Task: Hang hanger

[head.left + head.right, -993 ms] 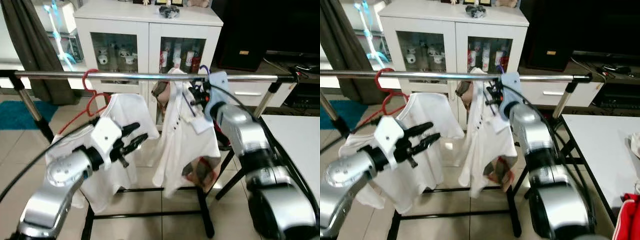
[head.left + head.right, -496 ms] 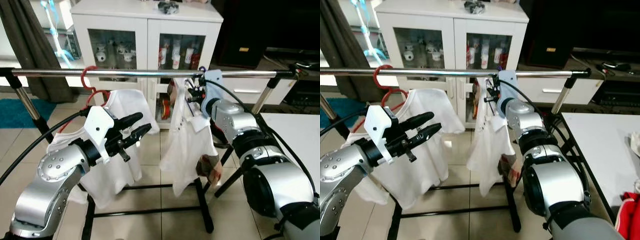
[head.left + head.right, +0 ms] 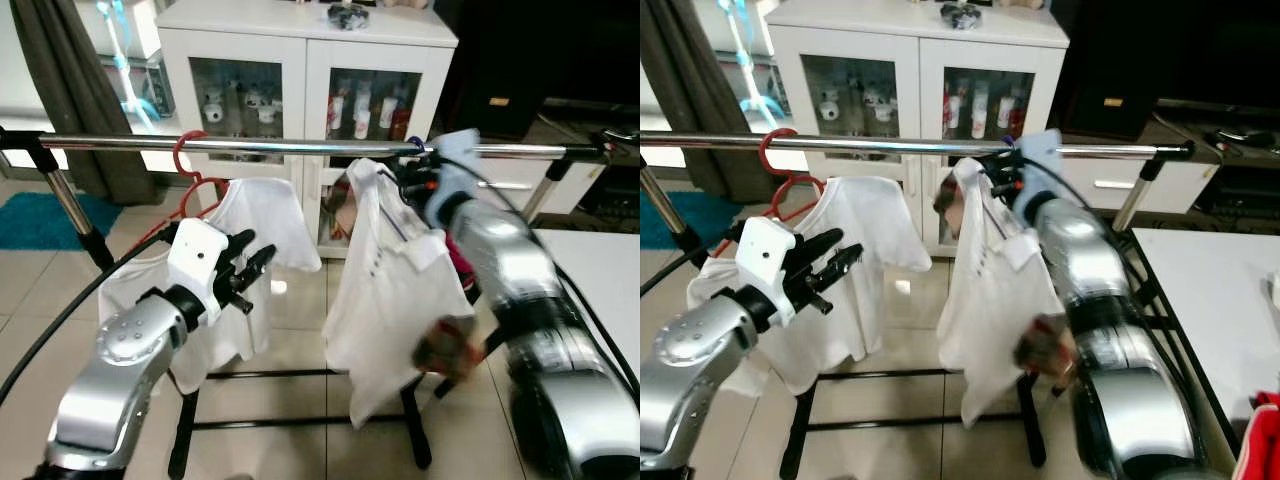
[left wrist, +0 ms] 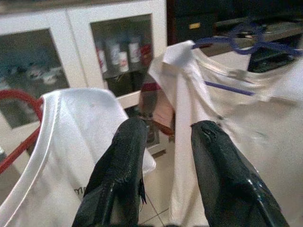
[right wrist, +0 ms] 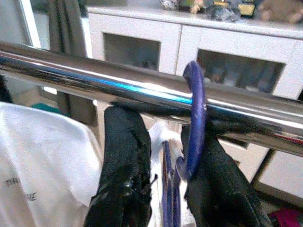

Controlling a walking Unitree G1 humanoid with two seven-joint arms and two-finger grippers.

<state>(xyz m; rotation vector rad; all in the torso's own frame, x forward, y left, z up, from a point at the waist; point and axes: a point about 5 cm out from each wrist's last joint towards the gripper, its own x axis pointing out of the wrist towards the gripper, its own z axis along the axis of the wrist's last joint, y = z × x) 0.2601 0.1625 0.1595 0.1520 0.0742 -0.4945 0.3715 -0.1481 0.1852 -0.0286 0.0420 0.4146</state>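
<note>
At the chrome rail (image 5: 94, 75), the blue hanger (image 5: 195, 118) has its hook over the bar, a white shirt (image 3: 395, 300) hanging from it. The right gripper (image 5: 165, 161) sits just under the rail, jaws apart around the hook. The left gripper (image 4: 163, 156) hovers lower, jaws apart and empty, before the red hanger's shirt (image 3: 240, 260).

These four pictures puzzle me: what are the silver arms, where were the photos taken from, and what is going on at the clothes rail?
A humanoid robot is hanging laundry. Two pictures come from cameras in its head, two from its wrists. The right gripper is up at the chrome rail, its black fingers either side of a purple hanger whose hook sits over the rail, carrying a white shirt. The left gripper, open and holding nothing, hovers by a white T-shirt on a red hanger.
</note>
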